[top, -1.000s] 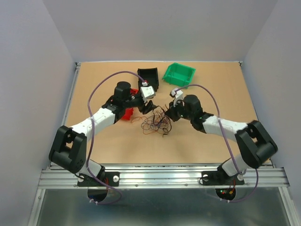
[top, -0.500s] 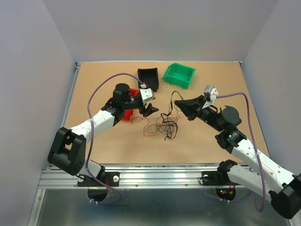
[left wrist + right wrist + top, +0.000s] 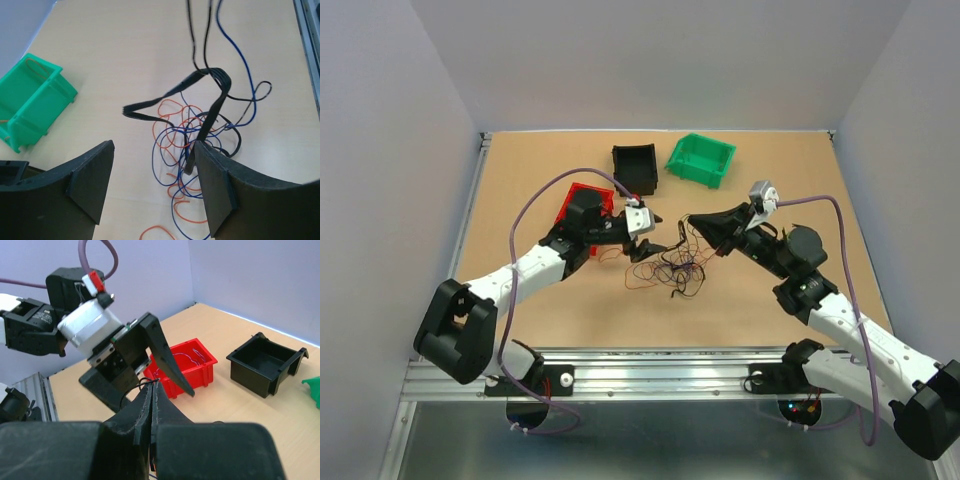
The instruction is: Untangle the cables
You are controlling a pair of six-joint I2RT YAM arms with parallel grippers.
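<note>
The cables (image 3: 672,265) lie as a loose tangle of thin orange, blue and black wires in the middle of the table. In the left wrist view the cables (image 3: 200,145) include a flat black ribbon, and black strands run up out of frame. My right gripper (image 3: 695,220) is raised above the tangle and shut on a thin black wire; the pinch shows in its wrist view (image 3: 152,385). My left gripper (image 3: 655,235) is open and empty, just left of the tangle, with its jaws apart over the wires (image 3: 153,145).
A red bin (image 3: 582,205) holding a few thin wires sits behind the left arm and also shows in the right wrist view (image 3: 192,360). A black bin (image 3: 636,165) and a green bin (image 3: 701,158) stand at the back.
The right arm rose and pulled back right, lifting black strands out of the tangle. The left gripper swung down and right toward the tangle, uncovering the red bin.
</note>
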